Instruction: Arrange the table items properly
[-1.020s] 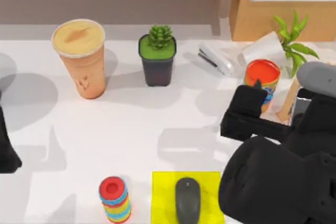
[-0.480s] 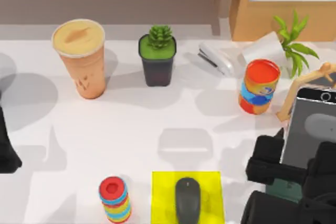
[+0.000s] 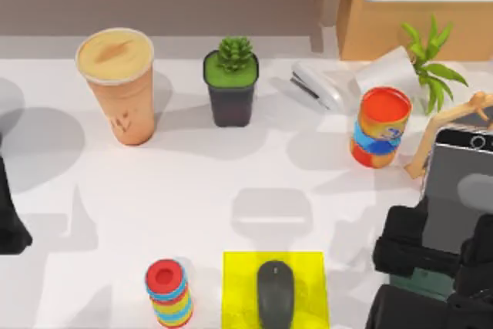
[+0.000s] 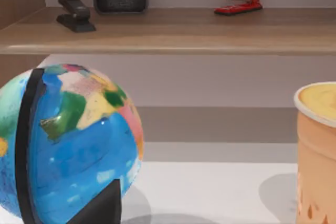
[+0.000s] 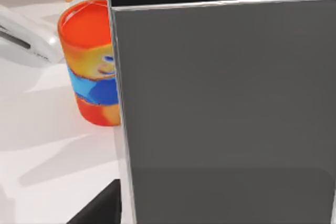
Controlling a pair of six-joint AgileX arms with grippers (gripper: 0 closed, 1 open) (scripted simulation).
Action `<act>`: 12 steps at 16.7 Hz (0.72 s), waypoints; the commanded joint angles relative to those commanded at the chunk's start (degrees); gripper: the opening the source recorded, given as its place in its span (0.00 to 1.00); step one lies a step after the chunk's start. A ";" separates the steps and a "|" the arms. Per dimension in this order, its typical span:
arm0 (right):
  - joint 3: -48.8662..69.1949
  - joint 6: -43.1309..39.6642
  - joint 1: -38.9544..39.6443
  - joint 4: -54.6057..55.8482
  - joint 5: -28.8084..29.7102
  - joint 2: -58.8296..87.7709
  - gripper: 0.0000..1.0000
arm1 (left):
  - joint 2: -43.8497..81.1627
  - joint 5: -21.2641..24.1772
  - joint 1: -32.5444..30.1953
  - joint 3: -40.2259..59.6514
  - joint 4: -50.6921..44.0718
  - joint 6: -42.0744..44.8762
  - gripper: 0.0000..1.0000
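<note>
- Since our right arm has drawn back toward the desk's right front corner over the last second, the smartphone [image 3: 461, 190] now stands propped on its wooden stand [image 3: 454, 125] at the right edge, beside the red-topped can [image 3: 380, 128].
- We judge from this that the phone has just been set in place; the right pincer [image 3: 420, 248] sits in front of the phone's lower part, and we cannot tell whether its fingers are apart or closed.
- In the right wrist view the phone's grey screen [image 5: 226, 103] is very close, with the can [image 5: 89, 61] behind it.
- Compared with 1 second ago, the arm covers less of the phone, and its upper part, mostly hidden then, is plainly uncovered.
- Compared with half a second ago, the pincer has slid a little further right and down; the phone looks unmoved.
- The mouse [image 3: 275, 294] lies on the yellow pad [image 3: 235, 283] at the front, so that item seems settled.
- The drink cup [image 3: 118, 85] stands at the back left, near the succulent [image 3: 231, 82]; it is likely the 1 item left.
- Our left arm [image 3: 9, 213] is parked at the left edge; its wrist view shows a globe [image 4: 68, 145] and the cup [image 4: 317, 150], and we cannot tell its pincer's state.
</note>
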 joint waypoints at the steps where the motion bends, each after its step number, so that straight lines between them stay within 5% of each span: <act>1: 0.08 -0.86 -0.45 0.90 -0.46 -1.17 1.00 | 0.00 0.00 0.00 0.00 0.00 0.00 1.00; 6: -0.89 -11.10 -6.96 10.30 -6.38 -13.89 1.00 | 0.00 0.00 0.00 0.00 0.00 0.00 1.00; 12: -8.90 -32.25 -23.75 26.84 -20.25 -34.73 1.00 | 0.00 0.00 0.00 0.00 0.00 0.00 1.00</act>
